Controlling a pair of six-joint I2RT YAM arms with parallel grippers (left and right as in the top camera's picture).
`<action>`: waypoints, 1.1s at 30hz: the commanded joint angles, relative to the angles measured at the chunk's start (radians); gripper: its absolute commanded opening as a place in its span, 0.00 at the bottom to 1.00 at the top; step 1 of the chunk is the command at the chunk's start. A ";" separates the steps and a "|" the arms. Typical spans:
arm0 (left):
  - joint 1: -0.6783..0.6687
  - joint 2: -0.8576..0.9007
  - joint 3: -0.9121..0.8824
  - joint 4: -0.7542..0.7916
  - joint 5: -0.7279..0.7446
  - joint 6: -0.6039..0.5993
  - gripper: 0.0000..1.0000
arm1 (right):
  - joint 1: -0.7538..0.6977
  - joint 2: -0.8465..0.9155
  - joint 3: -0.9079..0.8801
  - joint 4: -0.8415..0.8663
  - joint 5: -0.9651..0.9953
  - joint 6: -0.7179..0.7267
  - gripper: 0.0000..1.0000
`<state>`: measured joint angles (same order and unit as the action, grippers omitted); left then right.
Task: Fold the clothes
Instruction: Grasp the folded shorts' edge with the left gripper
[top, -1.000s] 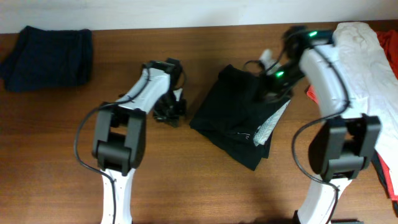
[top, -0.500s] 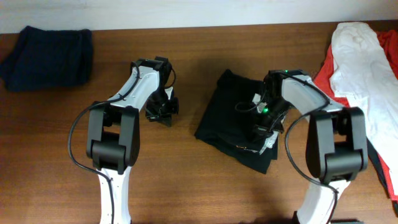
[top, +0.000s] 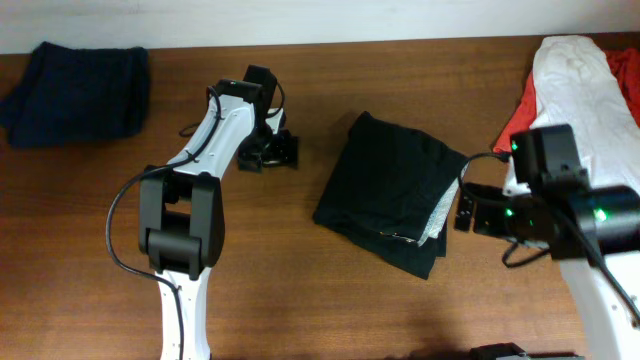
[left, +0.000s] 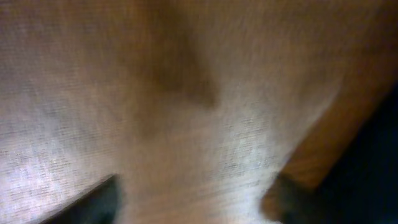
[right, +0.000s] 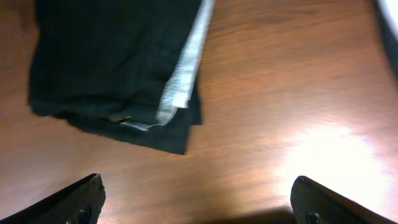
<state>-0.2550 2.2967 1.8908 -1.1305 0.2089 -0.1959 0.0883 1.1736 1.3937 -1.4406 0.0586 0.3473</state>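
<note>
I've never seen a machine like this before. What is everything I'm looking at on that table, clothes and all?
black garment: one, black with a light grey strip at its right edge, folded, middle of the table, neither gripper touching it
navy garment: one, dark blue, folded, back left corner
white garment: one, white, heaped at the right edge
red garment: one, red, showing from under the white garment
table: one, brown wood
left gripper: one, black, open, over bare wood left of the black garment
right gripper: one, black, open, just right of the grey strip
</note>
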 joint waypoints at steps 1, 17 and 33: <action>0.029 -0.004 0.016 0.034 0.051 0.068 0.99 | -0.006 -0.083 -0.001 -0.023 0.163 0.055 0.99; -0.067 0.164 0.008 0.101 0.705 0.368 0.99 | -0.006 -0.018 -0.001 0.108 0.103 0.107 0.99; -0.229 0.221 0.008 0.200 0.600 0.184 0.01 | -0.005 -0.015 -0.001 0.114 0.077 0.107 0.99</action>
<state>-0.4904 2.4992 1.9045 -0.9482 0.9508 0.1272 0.0875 1.1576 1.3930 -1.3300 0.1398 0.4454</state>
